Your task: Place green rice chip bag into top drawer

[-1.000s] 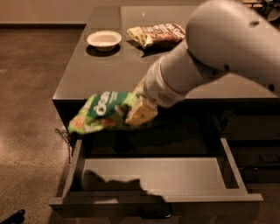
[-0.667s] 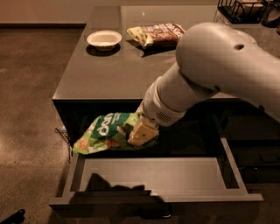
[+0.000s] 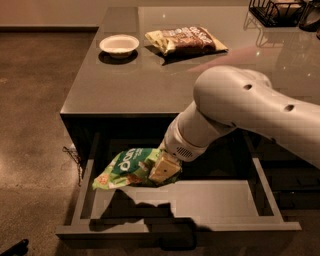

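Observation:
The green rice chip bag [image 3: 127,167] hangs inside the open top drawer [image 3: 210,201], at its left back part, just above the flat grey bottom. My gripper [image 3: 165,170] is opening at the bag's right end and reaches down into the drawer from under the counter edge. The bag lies tilted, with its left end lowest. The drawer is pulled fully out toward the camera; its front panel [image 3: 175,232] runs along the bottom of the view.
A grey counter [image 3: 150,80] stands above the drawer. On it are a white bowl [image 3: 119,45], a brown-and-cream snack bag [image 3: 186,40] and a black wire basket [image 3: 280,11] at the far right. Brown floor lies to the left.
My arm has lowered and reached forward. The green bag has gone down from the level of the counter's edge into the drawer.

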Robot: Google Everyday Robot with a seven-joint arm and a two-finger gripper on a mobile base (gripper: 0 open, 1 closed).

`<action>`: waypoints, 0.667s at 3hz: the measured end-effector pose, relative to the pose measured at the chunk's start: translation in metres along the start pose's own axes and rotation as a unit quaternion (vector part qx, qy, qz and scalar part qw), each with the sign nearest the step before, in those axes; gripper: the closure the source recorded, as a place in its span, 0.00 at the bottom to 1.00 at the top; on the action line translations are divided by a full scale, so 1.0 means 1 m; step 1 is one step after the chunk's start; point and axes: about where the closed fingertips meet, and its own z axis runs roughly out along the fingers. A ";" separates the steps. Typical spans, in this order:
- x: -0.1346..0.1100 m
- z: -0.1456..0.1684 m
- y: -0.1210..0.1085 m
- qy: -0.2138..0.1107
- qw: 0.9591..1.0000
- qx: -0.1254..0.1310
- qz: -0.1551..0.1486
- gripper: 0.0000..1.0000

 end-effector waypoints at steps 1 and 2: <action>0.007 0.014 -0.004 -0.001 1.000 -0.005 0.006 0.35; 0.010 0.020 -0.007 -0.004 1.000 -0.005 0.007 0.11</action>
